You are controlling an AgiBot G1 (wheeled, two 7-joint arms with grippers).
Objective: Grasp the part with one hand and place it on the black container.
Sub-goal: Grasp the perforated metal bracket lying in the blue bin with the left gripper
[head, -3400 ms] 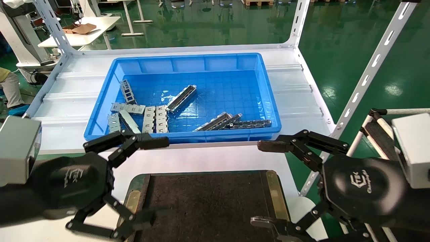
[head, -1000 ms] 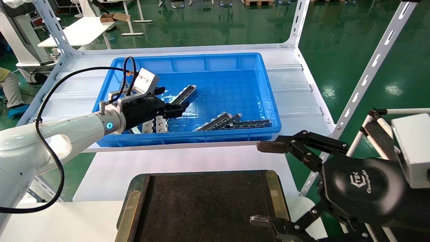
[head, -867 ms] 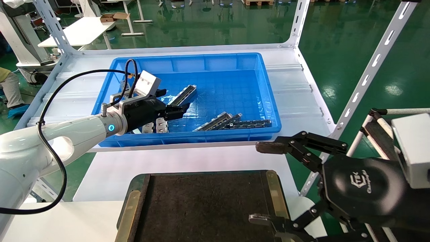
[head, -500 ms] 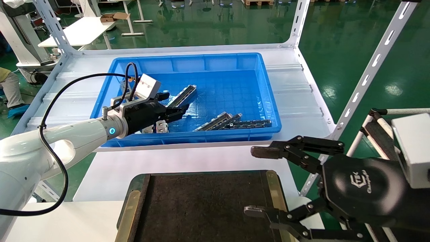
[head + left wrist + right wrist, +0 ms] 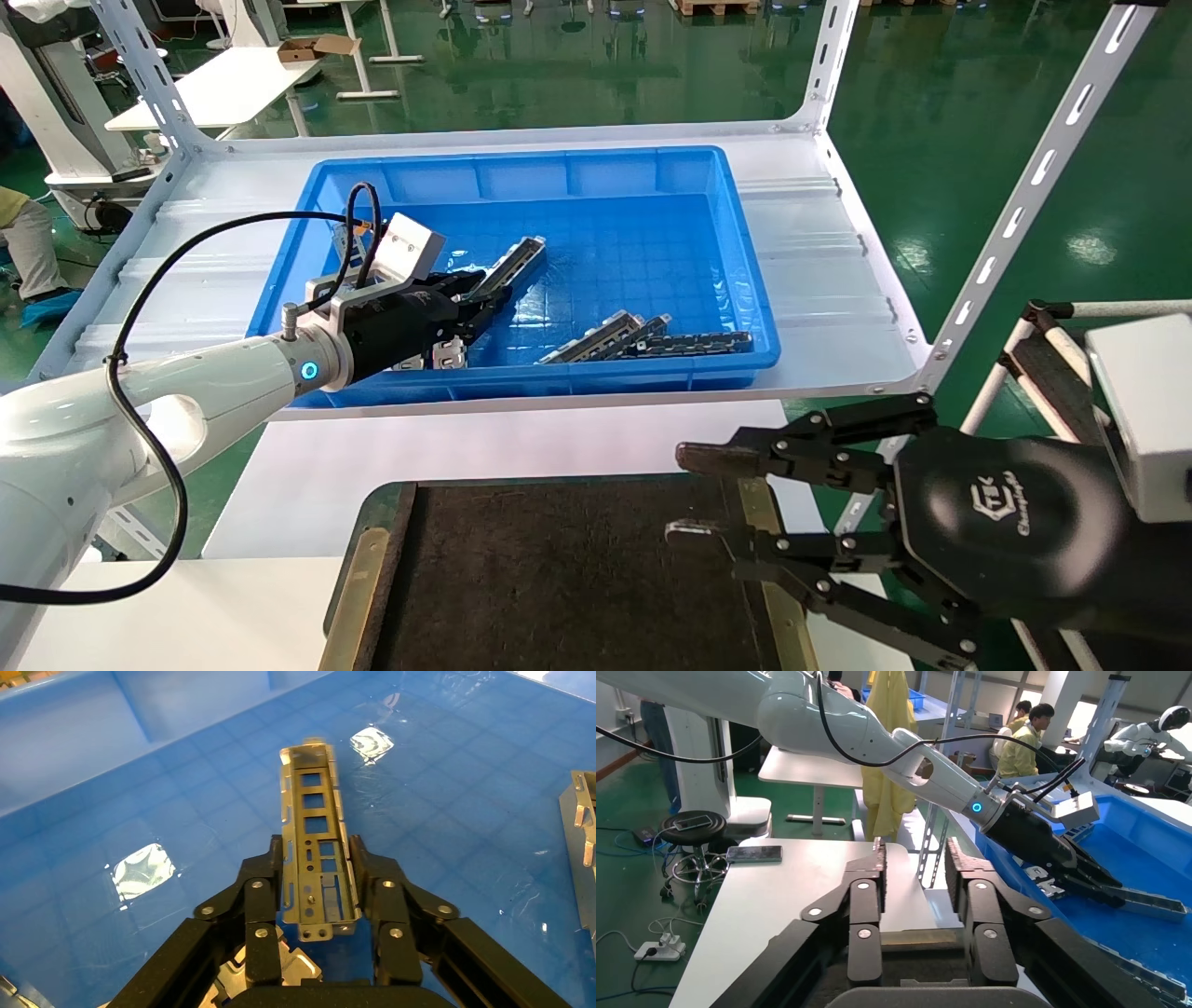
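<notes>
Down in the blue bin (image 5: 736,280), the left gripper (image 5: 318,881) had its fingers (image 5: 263,881) pressed against both long sides of the part (image 5: 314,846), pinching its near end while the far end lay toward the bin's middle. Held so far off centre, the bar could sag or twist loose on lifting. The right gripper (image 5: 689,494) hovered with its jaws parted over the edge of the black container (image 5: 559,578), which sat nearer the robot.
</notes>
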